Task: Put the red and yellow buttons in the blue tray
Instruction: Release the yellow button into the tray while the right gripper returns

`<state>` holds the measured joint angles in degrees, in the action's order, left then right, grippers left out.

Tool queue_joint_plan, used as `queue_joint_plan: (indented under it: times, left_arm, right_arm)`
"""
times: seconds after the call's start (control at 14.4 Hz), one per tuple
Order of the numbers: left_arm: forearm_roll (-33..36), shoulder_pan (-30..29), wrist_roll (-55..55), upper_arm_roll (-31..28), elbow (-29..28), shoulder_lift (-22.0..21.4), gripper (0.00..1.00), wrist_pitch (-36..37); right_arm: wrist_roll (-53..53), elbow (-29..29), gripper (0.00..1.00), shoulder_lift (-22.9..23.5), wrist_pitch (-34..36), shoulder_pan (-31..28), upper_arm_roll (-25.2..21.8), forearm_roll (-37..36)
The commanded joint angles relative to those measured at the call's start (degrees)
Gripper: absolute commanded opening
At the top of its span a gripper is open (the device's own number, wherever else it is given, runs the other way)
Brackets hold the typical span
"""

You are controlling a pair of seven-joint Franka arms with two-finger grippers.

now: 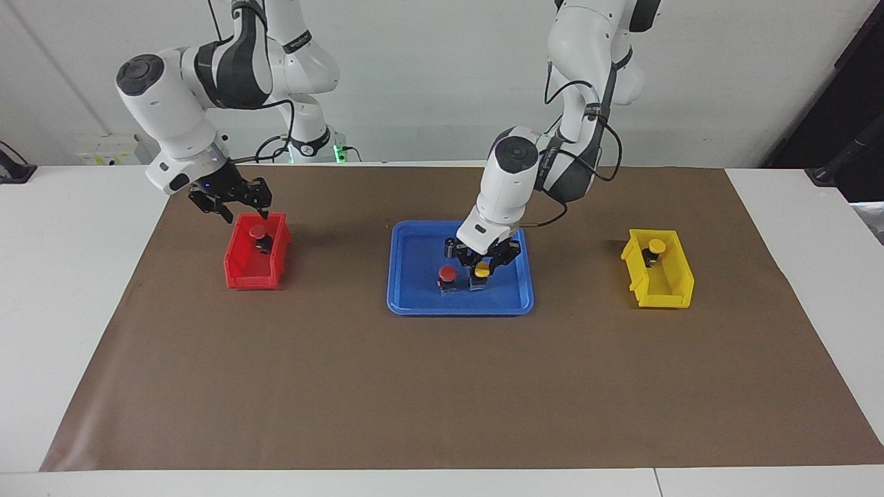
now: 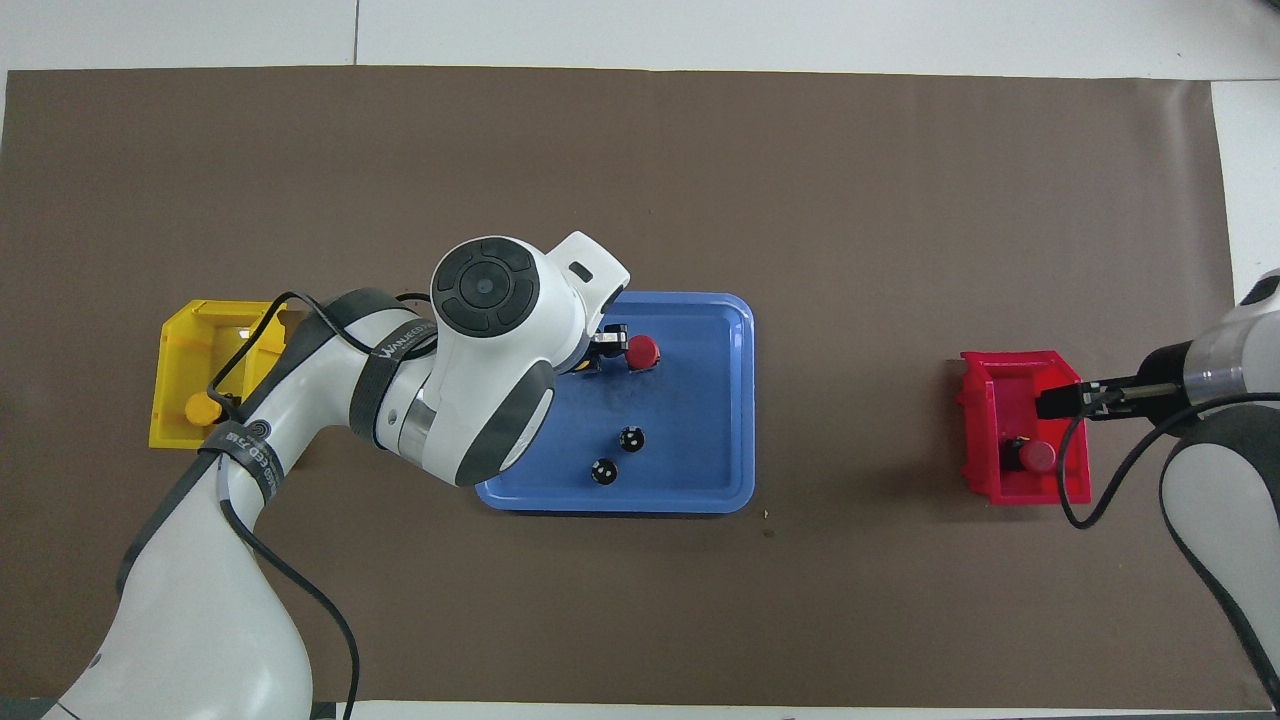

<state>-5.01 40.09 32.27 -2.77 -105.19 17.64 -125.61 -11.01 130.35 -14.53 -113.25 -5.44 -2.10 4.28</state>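
The blue tray [image 1: 414, 302] [image 2: 722, 470] lies mid-table. A red button [image 1: 447, 274] [image 2: 642, 350] stands in it. Right beside that button, my left gripper [image 1: 482, 264] [image 2: 602, 350] is shut on a yellow button [image 1: 482, 270], low in the tray; whether the button touches the floor I cannot tell. The overhead view hides it under the wrist. My right gripper [image 1: 245, 210] [image 2: 1060, 400] hangs open and empty over the red bin's middle. Another red button [image 1: 258, 231] [image 2: 1036, 456] sits in that bin. A second yellow button [image 1: 656, 246] [image 2: 203, 408] sits in the yellow bin.
The red bin [image 1: 242, 273] [image 2: 1000, 380] stands toward the right arm's end and the yellow bin [image 1: 673, 293] [image 2: 180, 345] toward the left arm's end. Two small dark cylinders [image 2: 630, 438] [image 2: 603, 471] stand in the tray, nearer the robots than the red button.
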Motion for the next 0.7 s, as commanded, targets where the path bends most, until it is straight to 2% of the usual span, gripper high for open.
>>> queue_joint_plan:
  times: [0.0,0.14,0.21,0.28,0.35,0.63]
  left_arm:
    - [2.02,0.78,0.34,-1.0,1.04,0.37,0.01,2.3]
    - [2.02,0.78,0.34,-1.0,1.04,0.37,0.02,2.04]
    - [2.02,0.78,0.34,-1.0,0.69,0.37,0.09,1.52]
    - [2.02,0.69,0.34,-1.0,0.51,0.37,0.26,1.51]
    - [2.02,0.69,0.43,-1.0,0.43,0.37,0.5,1.34]
    - [1.94,0.69,0.43,-0.83,0.77,0.29,0.67,1.07]
  right_arm:
    - [-0.77,5.43,0.77,-1.21,-5.47,-1.23,1.04,-0.58]
    - [-1.37,8.5,0.77,0.2,-9.6,-2.12,1.04,-0.67]
    - [-2.08,10.26,0.77,0.29,-11.53,-2.12,1.04,-1.46]
    - [-2.17,11.06,0.76,0.38,-12.34,-1.86,1.04,-1.72]
    - [-2.17,11.15,0.75,0.64,-12.52,-1.68,1.04,-1.9]
    - [-2.35,11.5,0.7,2.4,-14.01,-1.59,1.13,-2.52]
